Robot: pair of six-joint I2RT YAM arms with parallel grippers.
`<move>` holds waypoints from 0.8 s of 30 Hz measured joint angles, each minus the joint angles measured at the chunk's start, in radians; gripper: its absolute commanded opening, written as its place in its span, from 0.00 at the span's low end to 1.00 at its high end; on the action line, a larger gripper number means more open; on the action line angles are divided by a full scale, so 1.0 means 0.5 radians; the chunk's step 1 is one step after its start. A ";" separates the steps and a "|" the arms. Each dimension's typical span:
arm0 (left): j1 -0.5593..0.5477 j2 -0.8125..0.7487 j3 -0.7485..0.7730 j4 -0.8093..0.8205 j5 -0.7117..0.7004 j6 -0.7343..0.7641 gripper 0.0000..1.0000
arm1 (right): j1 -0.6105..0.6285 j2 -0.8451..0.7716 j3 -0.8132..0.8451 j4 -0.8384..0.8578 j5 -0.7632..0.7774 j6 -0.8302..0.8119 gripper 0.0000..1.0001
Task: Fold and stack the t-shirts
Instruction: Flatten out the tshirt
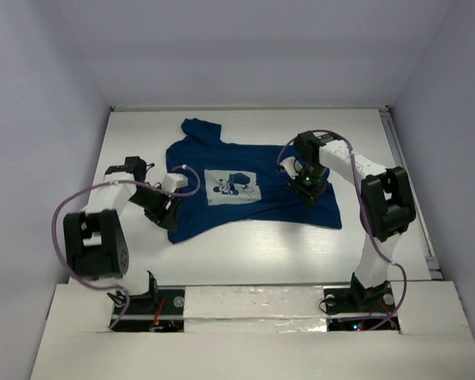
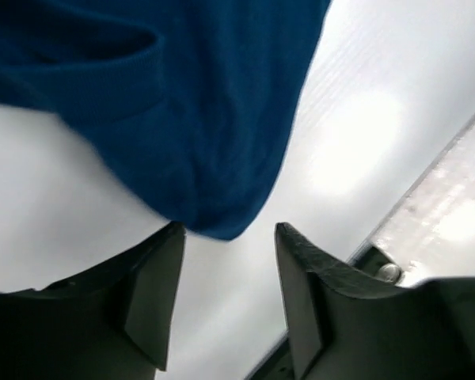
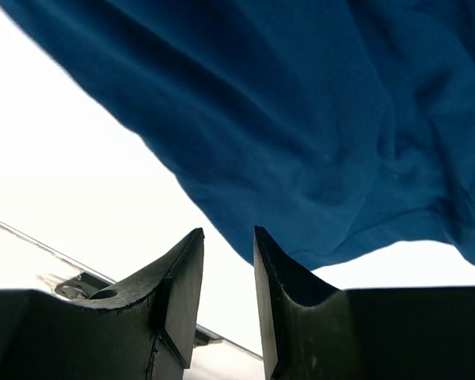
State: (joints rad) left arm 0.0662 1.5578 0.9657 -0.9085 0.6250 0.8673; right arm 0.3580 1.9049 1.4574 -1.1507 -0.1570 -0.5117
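The dark navy t-shirt (image 1: 245, 170) lies spread out on the white table (image 1: 245, 245), its white printed graphic (image 1: 232, 186) facing up and one sleeve bunched at the far left. My left gripper (image 1: 168, 210) sits at the shirt's near-left corner. In the left wrist view the gripper (image 2: 229, 228) is open and the shirt's corner (image 2: 182, 103) lies just past the fingertips, with nothing between them. My right gripper (image 1: 310, 190) hovers over the shirt's right side. In the right wrist view it (image 3: 228, 231) is open with an empty narrow gap, and the cloth edge (image 3: 301, 119) is just ahead.
White walls close in the table on the left, right and back. A metal rail (image 1: 392, 158) runs along the table's right edge. A foil-taped strip (image 1: 253, 305) crosses the front between the arm bases.
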 measured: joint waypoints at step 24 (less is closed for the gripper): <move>-0.014 -0.011 -0.127 0.195 -0.212 -0.240 0.33 | 0.124 -0.089 -0.005 0.028 -0.069 0.008 0.37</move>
State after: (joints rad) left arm 0.0589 1.5520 0.9020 -0.8112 0.5190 0.7471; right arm 0.4202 1.8606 1.4551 -1.1366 -0.1913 -0.5079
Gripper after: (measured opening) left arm 0.457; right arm 0.371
